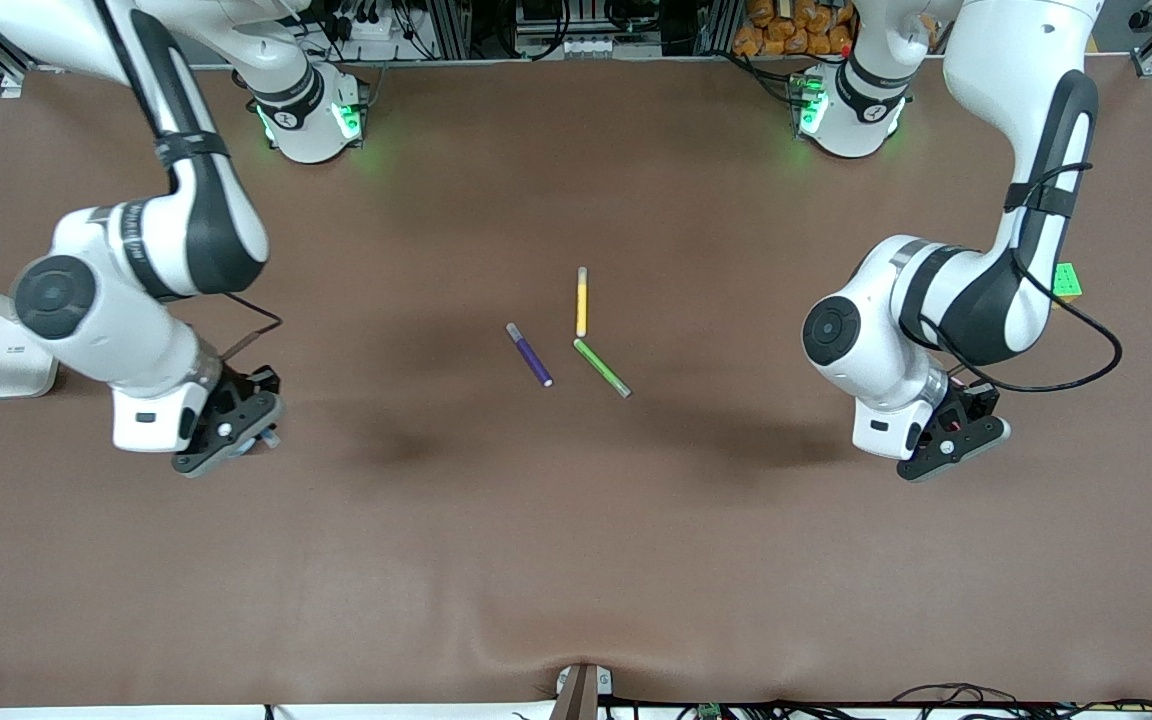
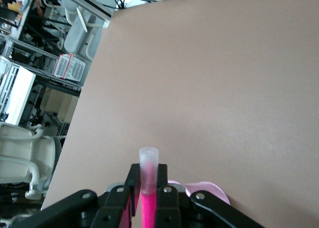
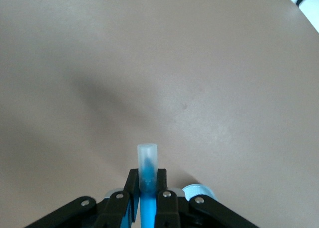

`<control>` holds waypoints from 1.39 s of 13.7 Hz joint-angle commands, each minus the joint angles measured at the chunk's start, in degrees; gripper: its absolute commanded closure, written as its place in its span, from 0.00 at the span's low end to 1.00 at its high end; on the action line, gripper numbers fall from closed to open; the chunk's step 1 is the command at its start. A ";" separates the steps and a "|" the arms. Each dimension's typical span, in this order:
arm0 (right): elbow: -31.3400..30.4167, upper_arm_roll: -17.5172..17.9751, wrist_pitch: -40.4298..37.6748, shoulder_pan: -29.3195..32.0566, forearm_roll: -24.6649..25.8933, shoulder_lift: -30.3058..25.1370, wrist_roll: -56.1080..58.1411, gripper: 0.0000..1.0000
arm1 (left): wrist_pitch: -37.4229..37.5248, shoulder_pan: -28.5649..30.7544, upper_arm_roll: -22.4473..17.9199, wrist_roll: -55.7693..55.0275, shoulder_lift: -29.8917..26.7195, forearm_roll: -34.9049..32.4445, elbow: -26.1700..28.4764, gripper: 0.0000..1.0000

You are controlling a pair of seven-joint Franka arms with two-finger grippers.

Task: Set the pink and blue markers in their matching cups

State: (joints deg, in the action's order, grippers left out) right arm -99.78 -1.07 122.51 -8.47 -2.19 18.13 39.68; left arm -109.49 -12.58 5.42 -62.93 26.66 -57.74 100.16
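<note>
Pink marker (image 2: 147, 198) sits clamped in our left gripper (image 2: 148, 188) above the pink cup (image 2: 209, 190); our right gripper (image 3: 148, 188) pinches the blue marker (image 3: 147, 193) over the blue cup (image 3: 200, 192).

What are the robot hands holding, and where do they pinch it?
The left gripper pinches the pink marker just below its pale cap. The right gripper pinches the blue marker the same way.

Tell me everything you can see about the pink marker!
The pink marker is a slim, bright magenta pen that looks plastic, with a pale see-through cap end sticking out. The left tool is shut on it, fingers pressing both sides. The light pink cup rim shows just beneath.
</note>
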 commanded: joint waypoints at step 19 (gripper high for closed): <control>-10.87 1.07 -5.62 22.09 -48.96 -1.35 68.68 1.00 | -4.68 1.94 0.65 -18.29 2.44 -8.80 5.57 0.00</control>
State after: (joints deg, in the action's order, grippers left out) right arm -109.45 -1.13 117.27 11.60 -48.42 16.62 105.58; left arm -113.85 -10.69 5.90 -80.00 29.55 -65.01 105.17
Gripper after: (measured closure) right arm 0.828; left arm 0.537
